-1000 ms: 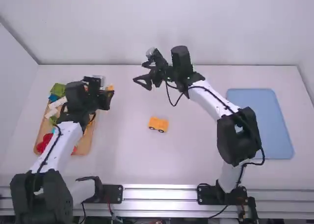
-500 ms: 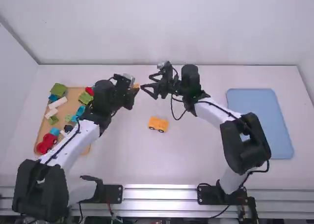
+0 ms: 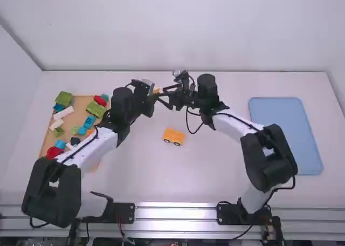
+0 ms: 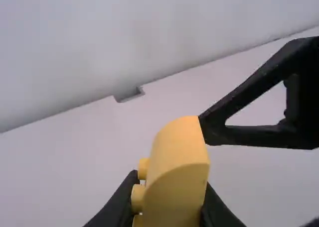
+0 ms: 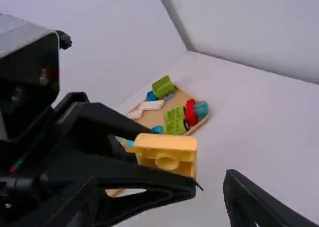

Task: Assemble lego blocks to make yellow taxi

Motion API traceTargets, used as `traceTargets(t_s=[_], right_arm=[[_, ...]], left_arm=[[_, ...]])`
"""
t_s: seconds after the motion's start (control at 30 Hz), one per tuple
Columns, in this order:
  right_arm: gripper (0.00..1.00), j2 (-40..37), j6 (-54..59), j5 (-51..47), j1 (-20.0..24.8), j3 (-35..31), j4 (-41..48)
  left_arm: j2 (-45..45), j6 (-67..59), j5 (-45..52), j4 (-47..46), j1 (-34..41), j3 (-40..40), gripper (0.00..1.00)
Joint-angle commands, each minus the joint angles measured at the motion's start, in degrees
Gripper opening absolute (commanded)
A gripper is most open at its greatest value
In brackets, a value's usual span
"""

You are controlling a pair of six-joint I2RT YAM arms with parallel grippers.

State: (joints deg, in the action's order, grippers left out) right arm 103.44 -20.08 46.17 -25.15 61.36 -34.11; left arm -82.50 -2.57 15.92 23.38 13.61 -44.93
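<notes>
Looks part built: the yellow wheeled body (image 3: pixel 174 136) sits mid-table, nearer than both grippers. Left gripper (image 4: pixel 169 183) has a curved yellow block (image 4: pixel 179 147) pinched, right gripper (image 5: pixel 162 181) is spread open; handover and attaching it are probably left.

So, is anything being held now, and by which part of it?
The left gripper holds a yellow block, one finger on its studded side, the other across its hollow underside. The right gripper is open.
</notes>
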Motion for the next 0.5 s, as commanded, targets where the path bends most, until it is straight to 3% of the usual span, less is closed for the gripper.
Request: traceTargets(t_s=[0.0, 0.13, 0.17, 0.23, 0.47], right_arm=[[0.64, -1.6, -0.9, -1.2, -1.1, -0.3, -0.2], [0.65, -1.6, -1.0, -3.3, -1.0, -0.3, 0.3], [0.74, -1.6, -0.9, -4.5, -1.0, -0.3, 1.0], [0.76, -1.6, -0.9, -5.0, -1.0, -0.3, 1.2], [0.67, -1.6, -0.9, -5.1, -1.1, -0.3, 1.4]], left_arm=[[-1.7, 0.7, 4.6, 1.0, 0.7, 0.2, 0.02], [-2.4, 1.5, 5.3, 1.0, 0.6, 0.2, 0.02], [-2.4, 1.3, 6.1, 1.0, 0.6, 0.2, 0.02], [-2.4, 1.3, 6.1, 1.2, 0.7, 0.2, 0.02], [-2.4, 1.6, 10.9, 3.0, 0.7, 0.2, 0.02]])
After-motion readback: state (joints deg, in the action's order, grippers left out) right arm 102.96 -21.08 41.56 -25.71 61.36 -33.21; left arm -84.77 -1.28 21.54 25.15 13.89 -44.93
